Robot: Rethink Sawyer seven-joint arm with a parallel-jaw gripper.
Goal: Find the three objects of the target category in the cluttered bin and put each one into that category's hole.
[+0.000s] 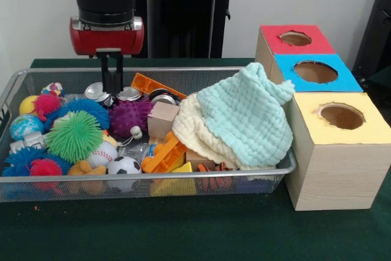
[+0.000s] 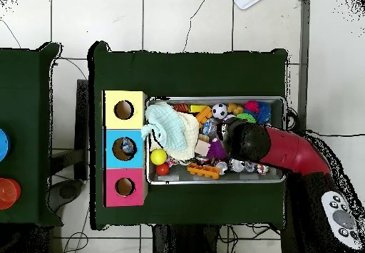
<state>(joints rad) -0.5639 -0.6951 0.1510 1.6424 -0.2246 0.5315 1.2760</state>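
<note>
A wire mesh bin (image 1: 67, 80) lies on the green surface (image 1: 183, 230), heaped with spiky balls, a soccer ball (image 1: 124, 165), metal cans, orange blocks and a mint cloth (image 1: 244, 117) draped over its end nearest the boxes. Just beside that end stand three wooden boxes with round holes on top: red (image 1: 295, 38), blue (image 1: 315, 71) and yellow (image 1: 341, 116)

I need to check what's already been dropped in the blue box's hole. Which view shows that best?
The overhead view: it looks straight down the blue box's hole, where something lies inside. The front view shows the hole only at a slant.
</note>
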